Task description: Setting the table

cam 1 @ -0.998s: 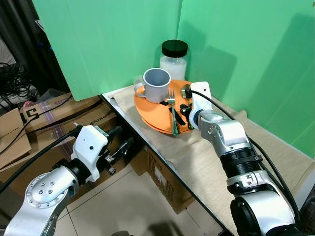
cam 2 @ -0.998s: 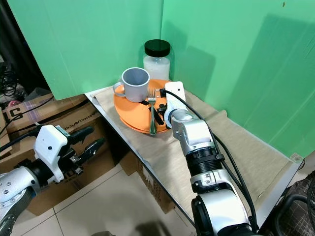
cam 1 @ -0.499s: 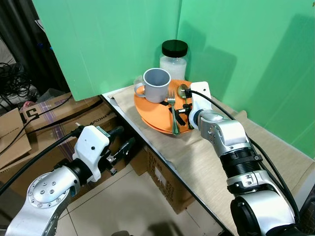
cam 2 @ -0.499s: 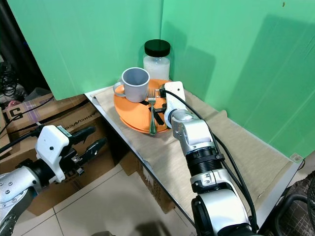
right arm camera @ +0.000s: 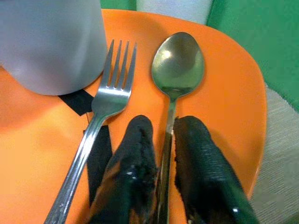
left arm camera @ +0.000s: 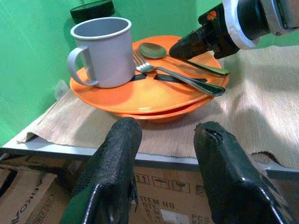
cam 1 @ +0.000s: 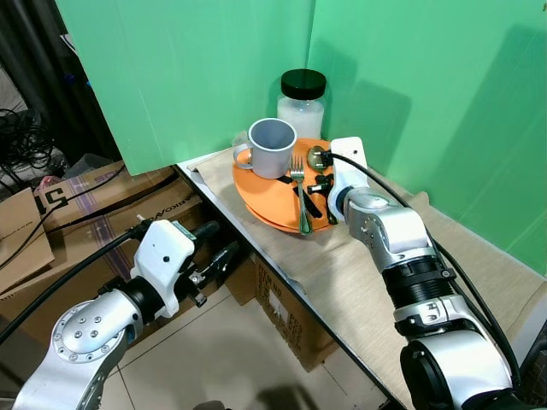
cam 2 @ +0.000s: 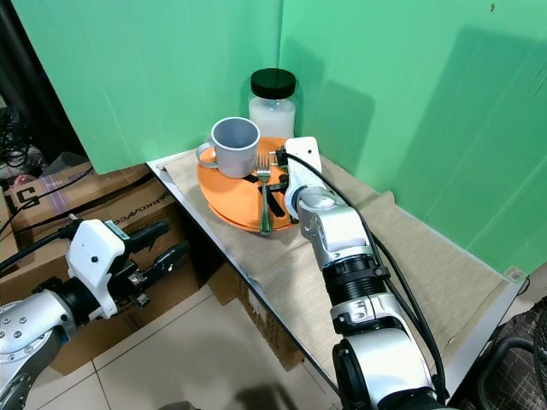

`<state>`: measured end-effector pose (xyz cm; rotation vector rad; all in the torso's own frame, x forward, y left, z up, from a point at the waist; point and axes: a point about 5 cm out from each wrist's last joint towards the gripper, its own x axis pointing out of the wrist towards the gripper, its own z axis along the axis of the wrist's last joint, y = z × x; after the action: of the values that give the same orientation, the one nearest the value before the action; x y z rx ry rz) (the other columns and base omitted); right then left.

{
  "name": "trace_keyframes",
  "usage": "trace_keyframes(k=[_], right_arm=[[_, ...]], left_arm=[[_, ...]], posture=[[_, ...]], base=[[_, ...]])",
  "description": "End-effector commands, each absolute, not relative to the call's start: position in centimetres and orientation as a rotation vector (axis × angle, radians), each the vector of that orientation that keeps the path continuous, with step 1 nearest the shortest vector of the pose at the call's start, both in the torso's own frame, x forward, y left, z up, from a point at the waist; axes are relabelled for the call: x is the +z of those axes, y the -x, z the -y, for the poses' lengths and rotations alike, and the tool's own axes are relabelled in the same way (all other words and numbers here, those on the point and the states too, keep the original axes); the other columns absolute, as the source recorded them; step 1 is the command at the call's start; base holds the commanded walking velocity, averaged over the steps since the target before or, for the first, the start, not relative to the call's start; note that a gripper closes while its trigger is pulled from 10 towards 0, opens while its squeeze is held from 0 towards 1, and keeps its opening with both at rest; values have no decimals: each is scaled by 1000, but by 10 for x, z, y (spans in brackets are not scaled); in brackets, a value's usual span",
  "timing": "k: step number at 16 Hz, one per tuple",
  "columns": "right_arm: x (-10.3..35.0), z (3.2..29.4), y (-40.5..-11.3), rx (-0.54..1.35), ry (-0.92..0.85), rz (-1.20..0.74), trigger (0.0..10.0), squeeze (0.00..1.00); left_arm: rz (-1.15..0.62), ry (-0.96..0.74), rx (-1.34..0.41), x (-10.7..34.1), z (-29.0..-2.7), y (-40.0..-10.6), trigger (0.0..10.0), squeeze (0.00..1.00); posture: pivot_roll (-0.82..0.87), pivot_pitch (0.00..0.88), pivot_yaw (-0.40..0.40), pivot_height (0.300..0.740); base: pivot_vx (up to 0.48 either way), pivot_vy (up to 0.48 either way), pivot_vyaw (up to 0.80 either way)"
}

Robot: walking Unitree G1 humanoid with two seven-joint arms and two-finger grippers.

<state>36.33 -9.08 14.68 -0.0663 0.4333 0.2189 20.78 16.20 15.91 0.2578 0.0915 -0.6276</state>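
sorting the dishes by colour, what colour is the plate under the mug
Orange: the plate under the grey mug shows best in the left wrist view.

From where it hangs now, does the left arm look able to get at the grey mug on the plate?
Probably yes. The left pincer hangs open just off the table edge, facing the grey mug with nothing between. It would have to reach in over the table. The right pincer works further along the orange plate, at the spoon.

Light: bright, even, from above
Shadows: soft, on green backdrop (cam 1: 214, 68)
Glare: spoon (right arm camera: 177, 63) bowl
Blur: near fingertips (right arm camera: 140, 154) slightly soft
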Motion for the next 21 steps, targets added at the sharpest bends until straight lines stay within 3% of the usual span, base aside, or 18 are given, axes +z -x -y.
trace_keyframes(k=[1,7,8,16,17,21], right_arm=[[158,89,-368,228,52,-393,10000,1000],[155,89,-368,216,85,-392,10000,1000],[153,90,-368,211,98,-402,10000,0],[140,88,-365,223,111,-461,10000,0],[138,88,-366,220,117,-468,8078,0],[136,88,-366,216,135,-476,6196,0]], left_arm=[[-81,-275,-633,161,-160,-209,10000,0],[-84,-277,-641,159,-161,-208,10000,0],[-85,-276,-643,159,-161,-208,10000,0],[-89,-273,-649,156,-160,-206,10000,0],[-90,-272,-649,156,-159,-206,10000,0],[-89,-272,-649,156,-159,-206,10000,0]], posture=[[54,0,-3,740],[50,0,-4,740],[50,0,-5,740],[52,0,-8,740],[53,0,-10,740],[56,0,-12,740]], base=[[0,0,0],[0,0,0],[0,0,0],[0,0,0],[0,0,0],[0,0,0]])
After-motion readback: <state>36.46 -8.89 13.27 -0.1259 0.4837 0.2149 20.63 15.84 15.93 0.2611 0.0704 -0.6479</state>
